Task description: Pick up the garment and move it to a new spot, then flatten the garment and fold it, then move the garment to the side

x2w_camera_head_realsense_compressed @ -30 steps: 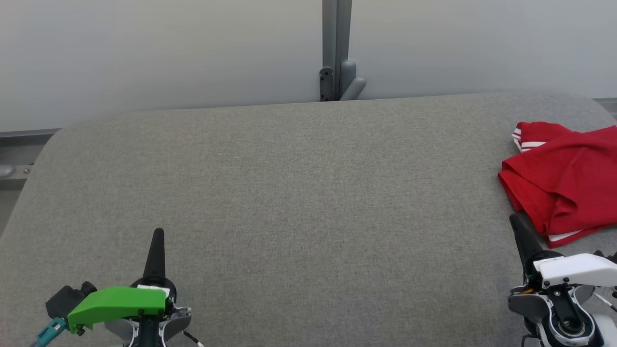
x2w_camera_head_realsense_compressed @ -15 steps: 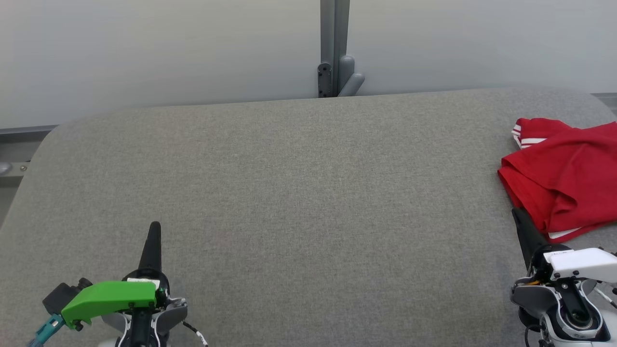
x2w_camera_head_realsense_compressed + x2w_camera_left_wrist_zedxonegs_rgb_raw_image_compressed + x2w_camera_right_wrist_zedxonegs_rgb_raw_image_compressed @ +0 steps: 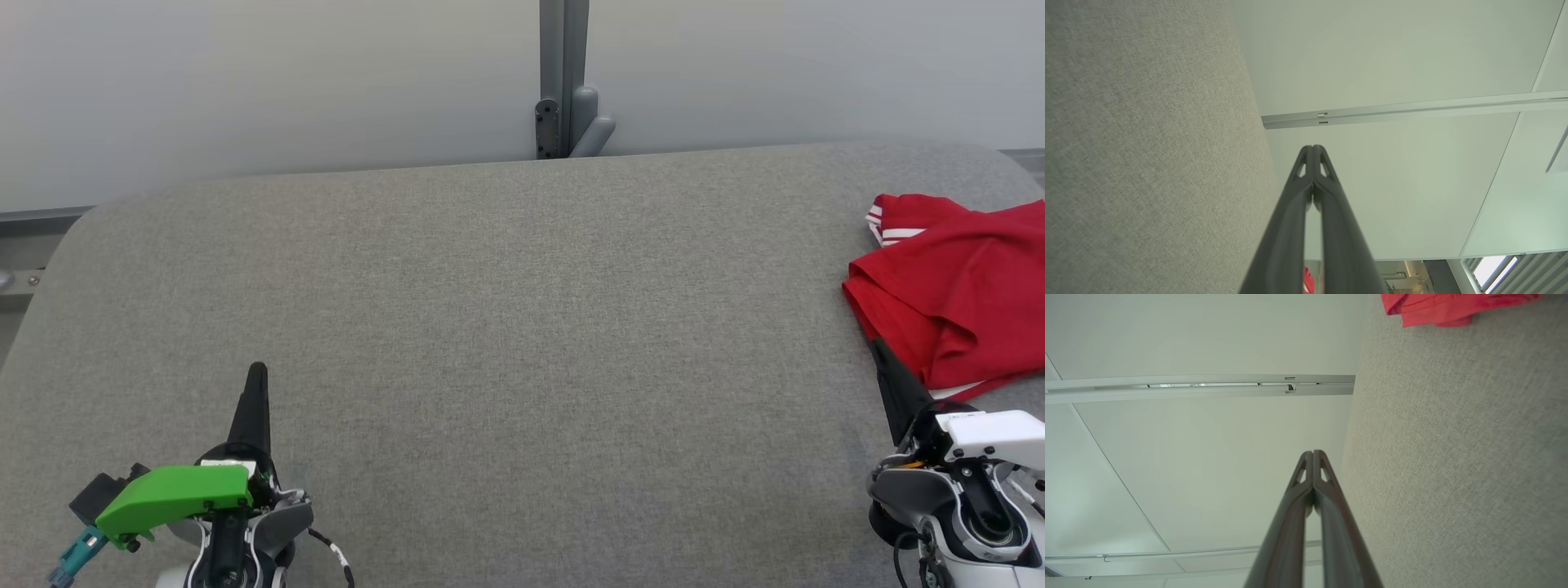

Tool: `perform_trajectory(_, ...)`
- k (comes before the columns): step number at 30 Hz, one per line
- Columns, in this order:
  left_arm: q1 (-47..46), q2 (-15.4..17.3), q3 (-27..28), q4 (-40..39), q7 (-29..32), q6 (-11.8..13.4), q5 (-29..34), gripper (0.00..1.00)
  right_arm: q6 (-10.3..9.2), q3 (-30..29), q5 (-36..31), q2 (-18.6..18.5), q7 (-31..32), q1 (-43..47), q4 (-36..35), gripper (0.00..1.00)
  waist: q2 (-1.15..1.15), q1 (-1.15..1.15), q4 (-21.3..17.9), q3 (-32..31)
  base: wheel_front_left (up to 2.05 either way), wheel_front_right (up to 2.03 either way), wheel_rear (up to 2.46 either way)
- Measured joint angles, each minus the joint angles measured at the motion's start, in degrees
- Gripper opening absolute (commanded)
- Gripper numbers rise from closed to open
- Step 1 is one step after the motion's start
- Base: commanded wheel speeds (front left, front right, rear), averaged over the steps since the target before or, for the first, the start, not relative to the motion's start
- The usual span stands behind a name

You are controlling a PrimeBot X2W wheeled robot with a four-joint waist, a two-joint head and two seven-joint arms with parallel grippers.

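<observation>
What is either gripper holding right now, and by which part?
Nothing is held. The left gripper and right gripper are both shut empty; the red garment lies free on the table.

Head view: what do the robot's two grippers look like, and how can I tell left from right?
Both end in long, dark jaws that taper to a point. The left gripper carries a bright green cover, with a teal connector beside it and a thin black cable trailing from its grey base. The right gripper carries a white cover instead.

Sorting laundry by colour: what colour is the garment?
Red garment with white striped trim, clearest in the head view.
</observation>
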Motion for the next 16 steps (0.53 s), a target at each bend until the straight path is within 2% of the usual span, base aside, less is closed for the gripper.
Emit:
perform_trajectory(8,-0.73,-0.01,0.38,0.31,0.54,-0.29,-3.02,0.0,0.0,-0.78,2.77,0.08,1.12,-0.78,0.56,0.0,0.0,0.0,-0.15,0.36,0.0,0.0,0.0)
perform_trajectory(16,-0.86,-0.02,0.42,0.32,0.63,-0.29,-3.09,0.0,0.0,-0.92,2.79,0.16,1.15,-0.88,0.56,0.0,0.0,0.0,-0.15,0.36,0.0,0.0,0.0)
